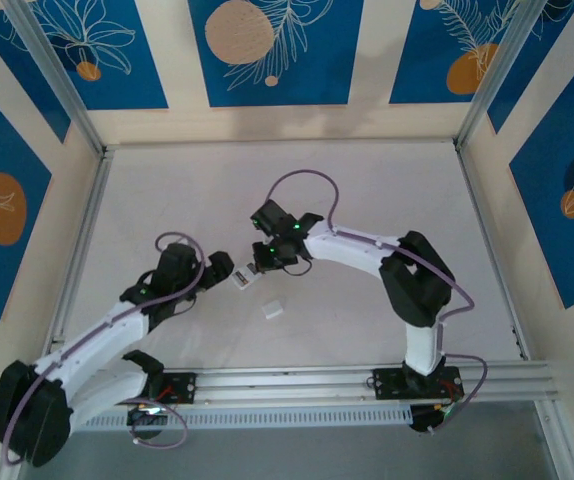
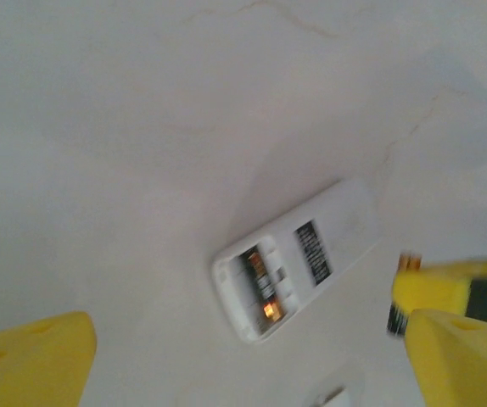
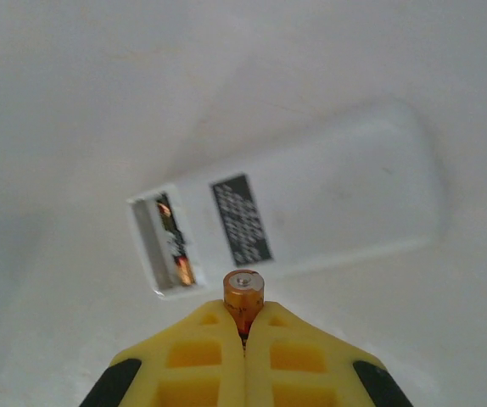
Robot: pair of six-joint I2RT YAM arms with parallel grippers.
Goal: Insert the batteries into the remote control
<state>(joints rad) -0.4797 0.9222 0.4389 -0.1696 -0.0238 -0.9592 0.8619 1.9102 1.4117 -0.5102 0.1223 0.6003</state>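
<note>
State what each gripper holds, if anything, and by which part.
Right gripper pinches a battery just below its gold end, which sticks out. Left gripper: open, holding nothing.

Your remote control (image 3: 337, 203) is smooth white plastic with a faint sheen; its dark label (image 3: 242, 219) looks matt. The battery (image 3: 243, 295) has a shiny copper-coloured metal end. On your right gripper (image 3: 243, 322) the fingers (image 3: 197, 352) are matt yellow plastic. The table (image 3: 74, 85) is matt white with faint hairline marks.
</note>
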